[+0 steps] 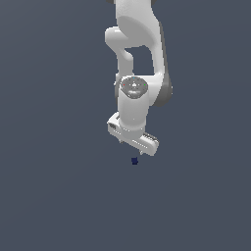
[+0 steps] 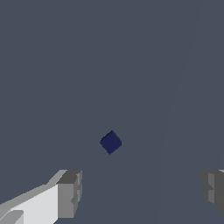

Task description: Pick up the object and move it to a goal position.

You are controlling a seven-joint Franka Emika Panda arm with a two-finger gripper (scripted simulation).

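Cube [image 2: 110, 142], tiny and dark navy, lay on the grey-blue ground [image 2: 65, 65], ahead of the gap between the two grey fingers [image 2: 69, 194] and touching neither. The fingers stood spread wide apart, pinching nothing. In the exterior view the white gripper [image 1: 133, 143] hung just beside the cube [image 1: 135, 161], probably a little above the ground [image 1: 49, 196], though its height was hard to judge.

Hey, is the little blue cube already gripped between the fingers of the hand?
No, in the wrist view the cube lies alone on the ground, apart from the fingers of the open hand.
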